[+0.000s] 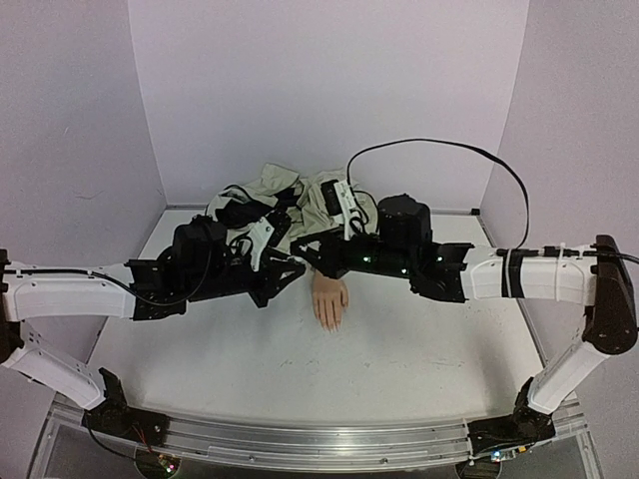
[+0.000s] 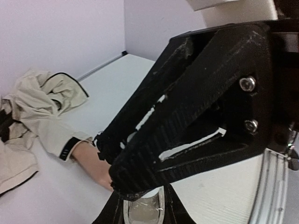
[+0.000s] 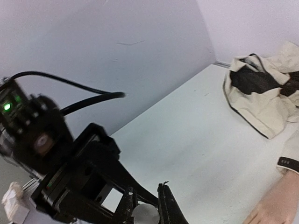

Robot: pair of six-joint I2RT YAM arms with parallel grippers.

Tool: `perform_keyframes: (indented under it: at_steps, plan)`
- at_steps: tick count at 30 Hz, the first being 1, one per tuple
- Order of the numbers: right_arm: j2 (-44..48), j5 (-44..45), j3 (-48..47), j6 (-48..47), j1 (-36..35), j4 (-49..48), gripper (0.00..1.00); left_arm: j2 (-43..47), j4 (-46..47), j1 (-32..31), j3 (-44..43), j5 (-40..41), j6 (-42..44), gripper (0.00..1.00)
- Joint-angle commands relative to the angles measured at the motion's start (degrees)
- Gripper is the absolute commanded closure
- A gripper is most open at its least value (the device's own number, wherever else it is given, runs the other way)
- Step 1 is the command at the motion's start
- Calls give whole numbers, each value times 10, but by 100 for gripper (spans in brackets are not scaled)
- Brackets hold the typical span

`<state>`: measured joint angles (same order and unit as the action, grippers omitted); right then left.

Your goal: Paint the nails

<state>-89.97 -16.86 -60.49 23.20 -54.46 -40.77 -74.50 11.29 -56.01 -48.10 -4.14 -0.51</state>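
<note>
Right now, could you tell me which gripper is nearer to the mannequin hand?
Right, narrowly: the right gripper reaches across above the wrist of the mannequin hand; the left gripper sits just beside that wrist.

Bare table (image 1: 399,369) nearside of the mannequin hand (image 1: 329,301); left arm (image 1: 80,294), right arm (image 1: 529,274) and crumpled jacket (image 1: 285,185) close behind.
</note>
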Motion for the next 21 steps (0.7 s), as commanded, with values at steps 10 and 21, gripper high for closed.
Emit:
perform_keyframes:
  at_steps: [10,21]
  plan:
    - [-30,113,-86,-15,-43,45,94,23,-15,11,-14,87,54,100]
    - [94,-123,5,-33,21,17,34,42,-14,12,-9,-118,37,100]
